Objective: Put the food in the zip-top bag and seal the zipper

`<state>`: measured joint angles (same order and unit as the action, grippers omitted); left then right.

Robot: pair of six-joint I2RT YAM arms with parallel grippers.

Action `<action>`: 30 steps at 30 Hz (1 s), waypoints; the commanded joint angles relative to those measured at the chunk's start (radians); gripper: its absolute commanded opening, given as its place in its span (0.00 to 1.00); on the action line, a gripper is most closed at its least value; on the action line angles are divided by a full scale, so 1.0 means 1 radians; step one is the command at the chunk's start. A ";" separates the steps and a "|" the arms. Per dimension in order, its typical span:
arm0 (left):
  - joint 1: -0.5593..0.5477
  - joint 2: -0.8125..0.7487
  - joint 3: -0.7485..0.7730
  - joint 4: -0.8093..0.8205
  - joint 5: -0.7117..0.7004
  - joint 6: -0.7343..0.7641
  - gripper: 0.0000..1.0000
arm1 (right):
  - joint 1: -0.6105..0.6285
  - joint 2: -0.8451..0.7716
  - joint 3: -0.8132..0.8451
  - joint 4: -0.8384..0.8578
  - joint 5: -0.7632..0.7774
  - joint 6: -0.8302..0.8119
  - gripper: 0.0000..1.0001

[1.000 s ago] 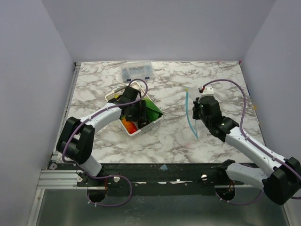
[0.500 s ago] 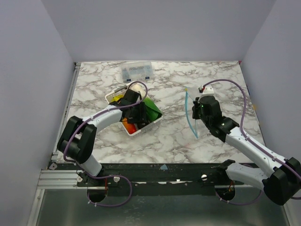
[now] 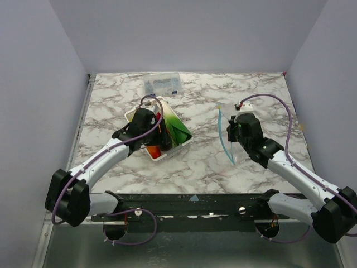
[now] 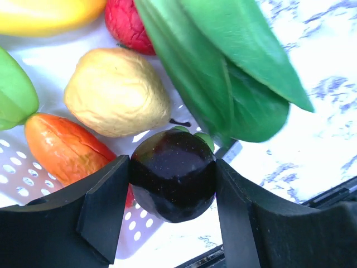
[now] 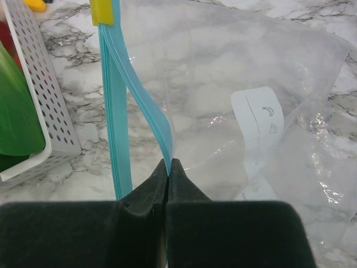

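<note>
My left gripper (image 4: pixel 173 178) is shut on a dark purple round fruit (image 4: pixel 173 174) and holds it just above the white tray (image 3: pixel 158 154). In the tray lie a pale tan potato (image 4: pixel 116 92), an orange piece (image 4: pixel 64 148), a red piece (image 4: pixel 127 25), a green piece (image 4: pixel 14 89), a yellow banana (image 4: pixel 44 14) and a big green leaf (image 4: pixel 223 72). My right gripper (image 5: pixel 168 164) is shut on the upper blue zipper strip (image 5: pixel 153 120) of the clear zip-top bag (image 5: pixel 234 84), holding its mouth open. The bag (image 3: pixel 237 131) lies right of the tray.
A rigid clear box with blue labels (image 3: pixel 162 84) stands at the back, behind the tray. The white tray's perforated wall (image 5: pixel 39 95) is close to the bag's mouth on the left. A yellow slider tab (image 5: pixel 102 11) sits at the zipper's far end.
My left gripper has drawn back toward the tray's near left side and lifted the dark purple fruit. The right gripper has held still on the bag.
</note>
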<state>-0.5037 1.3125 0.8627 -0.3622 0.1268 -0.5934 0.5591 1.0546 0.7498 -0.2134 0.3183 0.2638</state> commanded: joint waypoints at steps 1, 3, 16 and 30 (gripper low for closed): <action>-0.007 -0.152 -0.048 0.031 0.017 -0.001 0.15 | 0.002 0.004 0.046 -0.024 -0.043 0.025 0.01; -0.016 -0.210 -0.063 0.064 0.056 -0.005 0.15 | 0.003 0.005 0.054 -0.025 -0.060 0.033 0.01; -0.174 -0.266 0.003 0.350 0.316 -0.128 0.14 | 0.003 0.019 0.124 -0.044 -0.234 0.120 0.01; -0.224 -0.044 0.154 0.652 0.351 -0.255 0.13 | 0.003 0.005 0.151 -0.018 -0.361 0.240 0.01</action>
<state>-0.7223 1.2057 0.9604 0.1749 0.4629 -0.8043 0.5591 1.0683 0.8616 -0.2329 0.0269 0.4591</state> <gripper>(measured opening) 0.589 0.008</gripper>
